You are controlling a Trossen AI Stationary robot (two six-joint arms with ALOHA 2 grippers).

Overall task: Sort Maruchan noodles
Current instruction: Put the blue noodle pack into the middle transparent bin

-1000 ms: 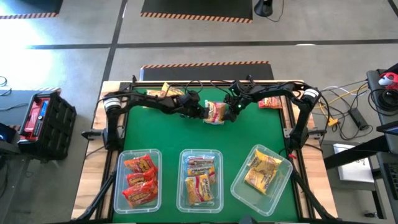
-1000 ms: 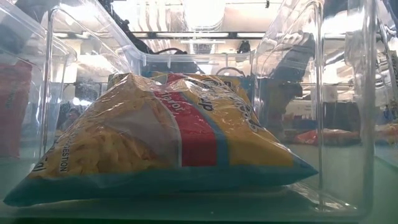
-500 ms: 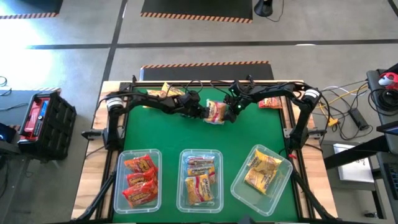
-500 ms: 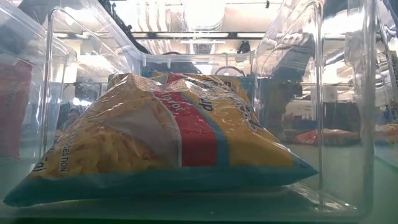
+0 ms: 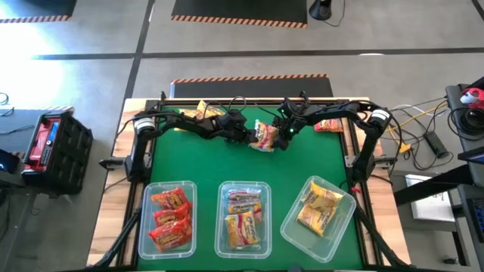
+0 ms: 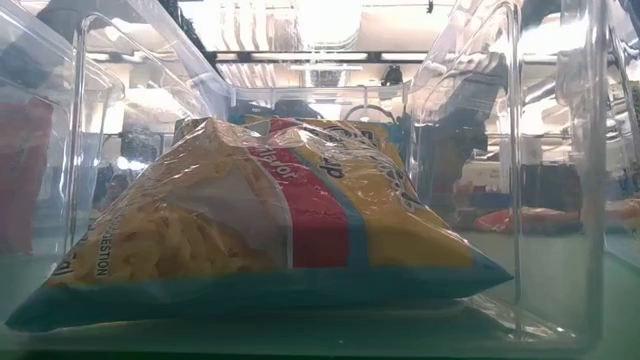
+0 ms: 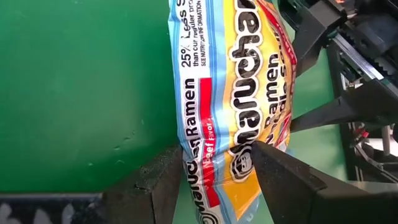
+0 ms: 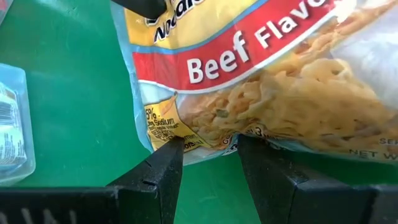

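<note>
Packet (image 5: 264, 135), light and crinkly, pinched at one end by our right tool, our left tool (image 7: 214, 177) still open around the other; grip slippery seams.

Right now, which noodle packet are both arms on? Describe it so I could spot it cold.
Start at the green table and look to its far middle, where the two dark arms meet. Between the left gripper and the right gripper is a yellow beef-flavor packet with a red band. It is the only packet gripped; the rest lie in the three clear tubs or loose by the far edge.
</note>
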